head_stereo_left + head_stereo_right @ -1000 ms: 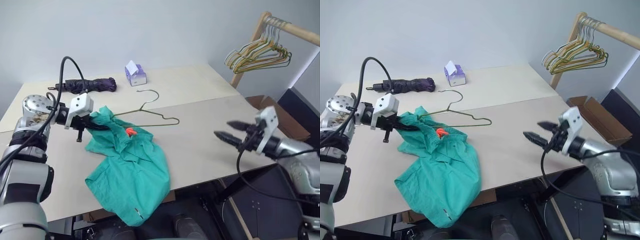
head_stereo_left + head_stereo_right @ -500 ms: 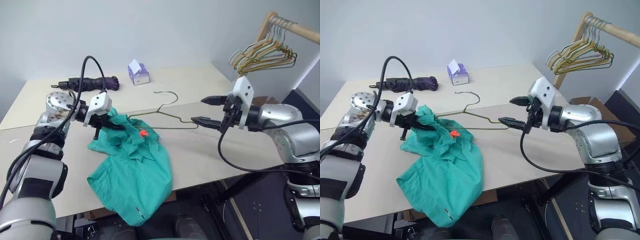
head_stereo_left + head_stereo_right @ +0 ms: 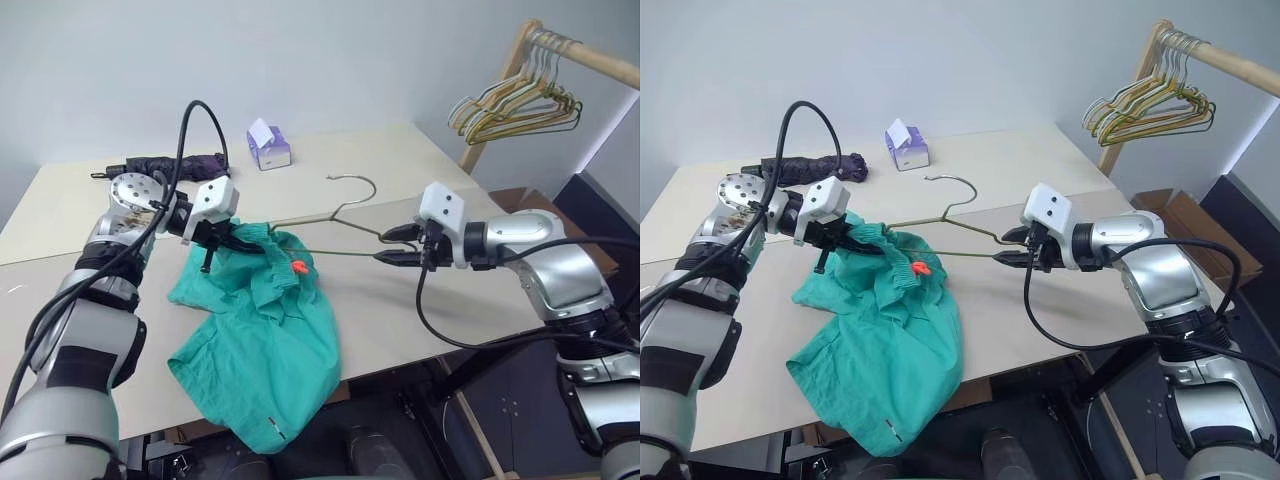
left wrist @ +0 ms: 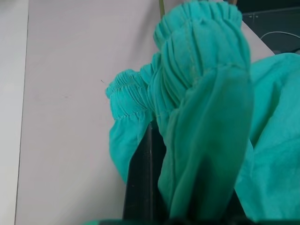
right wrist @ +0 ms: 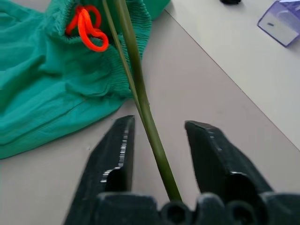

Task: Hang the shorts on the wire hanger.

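Note:
The teal-green shorts (image 3: 265, 340) lie crumpled on the table, one leg drooping over the front edge, with an orange-red drawstring (image 3: 298, 267) at the waistband. My left gripper (image 3: 232, 240) is shut on the gathered waistband (image 4: 197, 61) and holds it lifted. The wire hanger (image 5: 140, 101) runs from inside the waistband out to the right, hook (image 3: 354, 179) pointing up and away. My right gripper (image 3: 392, 246) is at the hanger's right corner. In the right wrist view the wire passes between its fingers (image 5: 119, 150), with a gap on each side.
A dark purple folded umbrella (image 3: 160, 167) and a small purple tissue box (image 3: 270, 148) sit at the back of the table (image 3: 420, 310). A wooden rack with bunched hangers (image 3: 515, 105) stands at the right, with a cardboard box (image 3: 1195, 225) below it.
My right arm swung in from the right to the hanger's corner and its fingers narrowed around the wire. My left gripper shifted right with the waistband, carrying the hanger along.

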`<state>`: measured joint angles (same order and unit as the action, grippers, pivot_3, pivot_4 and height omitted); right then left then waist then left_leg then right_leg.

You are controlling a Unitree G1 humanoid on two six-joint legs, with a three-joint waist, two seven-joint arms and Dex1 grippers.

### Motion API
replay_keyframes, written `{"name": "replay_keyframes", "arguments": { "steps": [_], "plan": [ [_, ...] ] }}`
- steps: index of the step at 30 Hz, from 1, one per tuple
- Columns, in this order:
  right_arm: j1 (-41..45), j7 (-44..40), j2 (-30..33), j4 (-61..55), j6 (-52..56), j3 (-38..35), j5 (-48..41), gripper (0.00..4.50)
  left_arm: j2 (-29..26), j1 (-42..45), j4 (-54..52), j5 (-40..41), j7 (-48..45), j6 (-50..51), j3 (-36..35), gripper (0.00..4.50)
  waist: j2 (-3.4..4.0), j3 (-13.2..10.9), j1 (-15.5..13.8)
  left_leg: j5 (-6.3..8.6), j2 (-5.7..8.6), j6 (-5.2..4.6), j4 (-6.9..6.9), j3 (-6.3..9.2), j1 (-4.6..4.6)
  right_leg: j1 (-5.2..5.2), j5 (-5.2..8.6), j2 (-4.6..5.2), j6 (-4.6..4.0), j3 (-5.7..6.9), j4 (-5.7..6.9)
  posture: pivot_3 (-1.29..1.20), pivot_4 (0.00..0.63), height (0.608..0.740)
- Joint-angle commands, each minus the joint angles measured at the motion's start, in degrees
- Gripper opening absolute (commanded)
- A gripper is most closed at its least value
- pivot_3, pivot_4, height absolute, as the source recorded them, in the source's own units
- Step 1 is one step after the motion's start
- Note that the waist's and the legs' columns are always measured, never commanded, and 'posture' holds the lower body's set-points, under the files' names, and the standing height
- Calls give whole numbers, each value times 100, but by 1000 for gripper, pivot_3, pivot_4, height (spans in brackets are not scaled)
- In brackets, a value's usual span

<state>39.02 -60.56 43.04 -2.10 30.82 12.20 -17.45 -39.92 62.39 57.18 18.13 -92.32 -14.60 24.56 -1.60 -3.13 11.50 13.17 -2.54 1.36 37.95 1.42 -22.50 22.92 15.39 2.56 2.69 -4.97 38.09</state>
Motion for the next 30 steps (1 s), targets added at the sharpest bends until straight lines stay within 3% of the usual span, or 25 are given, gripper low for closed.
{"name": "replay_keyframes", "arguments": {
  "steps": [1, 3, 8, 22, 30],
  "plan": [
    [126, -215, 50, -157, 165, -290, -245, 651, 24, 238, 69, 106, -18, -73, -74, 0, 0, 0, 13, 0, 0, 0, 0, 0, 0, 0, 0, 0, 0, 0, 0, -168, 0, 740],
    [114, -304, 52, -195, 254, -334, -340, 13, 73, 261, 166, 54, -18, -128, -167, 0, 0, 0, 28, 0, 0, 0, 0, 0, 0, 0, 0, 0, 0, 0, 0, -168, 0, 740],
    [111, -474, 37, -357, 556, -427, -534, 13, 261, 336, 433, -149, -18, -253, -450, 0, 0, 0, 38, 0, 0, 0, 0, 1, 0, 1, 0, -1, 0, 1, 1, -167, 0, 740],
    [-70, -527, 81, -678, 846, -580, -826, 0, 287, 697, 856, -964, 169, -740, -1057, 4328, 0, 0, 35, 0, 1, 0, 0, 3, -17, 17, 0, -1, 0, 2, 5, -155, 0, 740],
    [-171, -455, 10, -811, 881, -566, -800, 0, 117, 999, 1012, -1269, -18, -739, -1183, 4468, 0, 0, 39, 0, 2, 0, 0, 4, -17, 18, 0, 0, 0, 3, 6, -159, 0, 740]
  ]
}}
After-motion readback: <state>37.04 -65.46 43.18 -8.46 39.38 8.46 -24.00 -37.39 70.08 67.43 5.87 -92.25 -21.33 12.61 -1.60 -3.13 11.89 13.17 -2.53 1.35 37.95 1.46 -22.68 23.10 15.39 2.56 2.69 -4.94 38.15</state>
